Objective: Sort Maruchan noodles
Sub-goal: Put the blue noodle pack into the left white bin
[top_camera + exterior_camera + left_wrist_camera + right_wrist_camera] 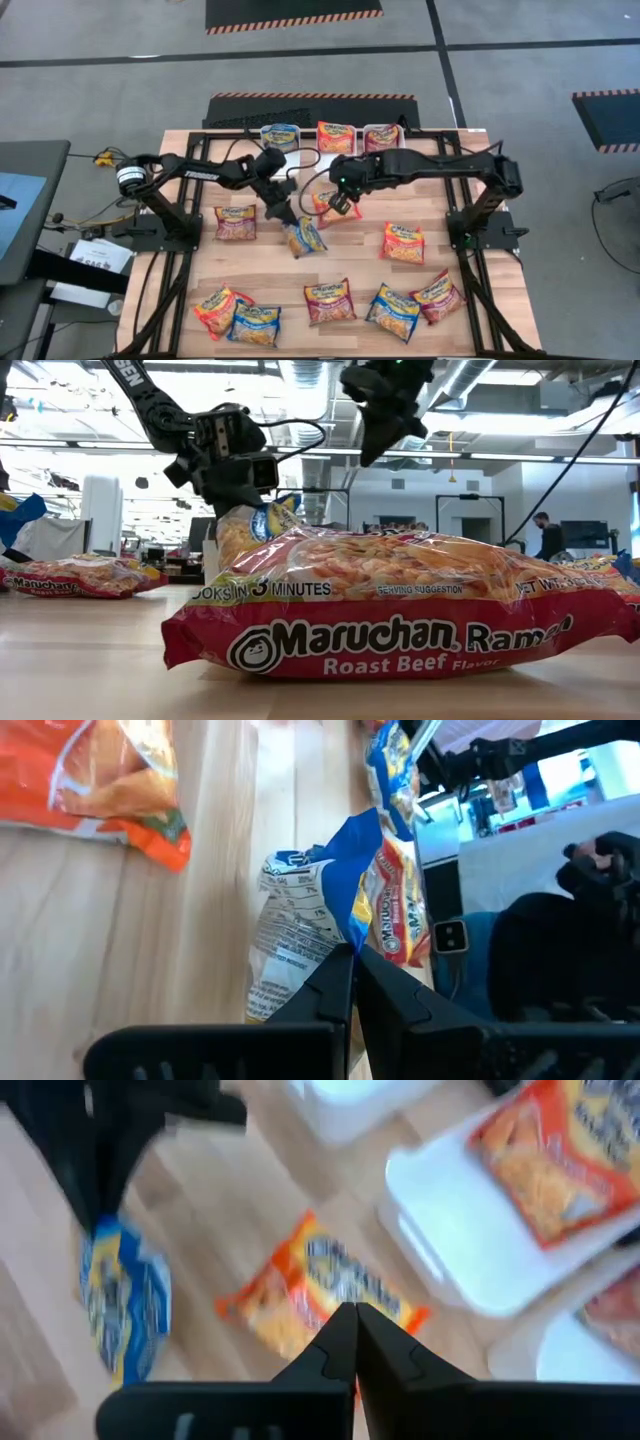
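Pinching a blue noodle packet (305,238) near table centre, the left gripper (281,213) lifts it; right gripper (345,203), at three o'clock of it, fingers together, empty.

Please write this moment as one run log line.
left gripper: shut on blue packet, lifted | right gripper: shut, empty, above orange packet

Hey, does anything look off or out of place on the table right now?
Nothing is spilled or torn. The only oddity: the left gripper is shut on one edge of a blue packet, which dangles crumpled instead of lying flat like the others. The right gripper hangs shut and empty above an orange packet.
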### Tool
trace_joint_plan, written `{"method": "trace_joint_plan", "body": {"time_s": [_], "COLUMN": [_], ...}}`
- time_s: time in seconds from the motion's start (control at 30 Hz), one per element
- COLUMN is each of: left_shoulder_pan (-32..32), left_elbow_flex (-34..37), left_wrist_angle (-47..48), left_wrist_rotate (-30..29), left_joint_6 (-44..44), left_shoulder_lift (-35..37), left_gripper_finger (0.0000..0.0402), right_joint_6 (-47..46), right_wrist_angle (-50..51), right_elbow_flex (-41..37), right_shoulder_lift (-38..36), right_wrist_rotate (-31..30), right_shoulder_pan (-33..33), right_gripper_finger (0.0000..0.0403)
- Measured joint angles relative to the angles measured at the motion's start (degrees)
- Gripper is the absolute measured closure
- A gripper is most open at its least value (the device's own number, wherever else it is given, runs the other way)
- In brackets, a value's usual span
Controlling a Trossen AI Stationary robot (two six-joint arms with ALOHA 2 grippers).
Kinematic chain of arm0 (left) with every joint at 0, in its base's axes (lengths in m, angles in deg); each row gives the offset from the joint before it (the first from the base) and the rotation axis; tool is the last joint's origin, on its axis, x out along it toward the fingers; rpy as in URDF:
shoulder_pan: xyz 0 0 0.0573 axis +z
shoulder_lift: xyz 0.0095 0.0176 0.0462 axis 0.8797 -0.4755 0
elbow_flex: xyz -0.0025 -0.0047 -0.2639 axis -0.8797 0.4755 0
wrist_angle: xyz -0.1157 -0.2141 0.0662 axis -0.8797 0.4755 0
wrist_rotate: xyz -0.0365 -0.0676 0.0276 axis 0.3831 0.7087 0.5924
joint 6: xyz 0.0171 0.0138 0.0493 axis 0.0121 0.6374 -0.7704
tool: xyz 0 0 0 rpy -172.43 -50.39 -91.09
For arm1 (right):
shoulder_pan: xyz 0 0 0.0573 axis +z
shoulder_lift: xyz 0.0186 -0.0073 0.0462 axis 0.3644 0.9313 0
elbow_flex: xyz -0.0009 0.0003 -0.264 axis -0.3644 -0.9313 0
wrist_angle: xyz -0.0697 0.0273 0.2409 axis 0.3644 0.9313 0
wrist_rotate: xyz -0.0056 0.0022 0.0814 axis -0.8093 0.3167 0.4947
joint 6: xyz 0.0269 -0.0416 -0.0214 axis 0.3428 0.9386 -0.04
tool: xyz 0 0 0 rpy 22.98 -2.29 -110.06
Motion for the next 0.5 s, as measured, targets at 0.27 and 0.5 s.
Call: {"method": "trace_joint_plan", "body": {"time_s": [0.27,0.5], "left_shoulder_pan": [4.22,8.23], "left_elbow_flex": [0.0,0.0], "left_wrist_angle": [-1.26,-1.34], "left_wrist_rotate": [0.75,2.16], "left_joint_6": [0.92,0.71], "left_shoulder_lift": [0.0,0.0], "left_gripper_finger": [0.0401,0.0401], "right_joint_6": [1.84,12.21], "right_wrist_angle": [2.62,-4.05], "right_elbow_flex": [0.01,0.02], "right_shoulder_lift": [-0.61,0.25], "right_wrist_rotate": [6.97,27.36], "right_shoulder_pan": [-3.65,-7.64], "right_gripper_finger": [0.0375,0.0375]}}
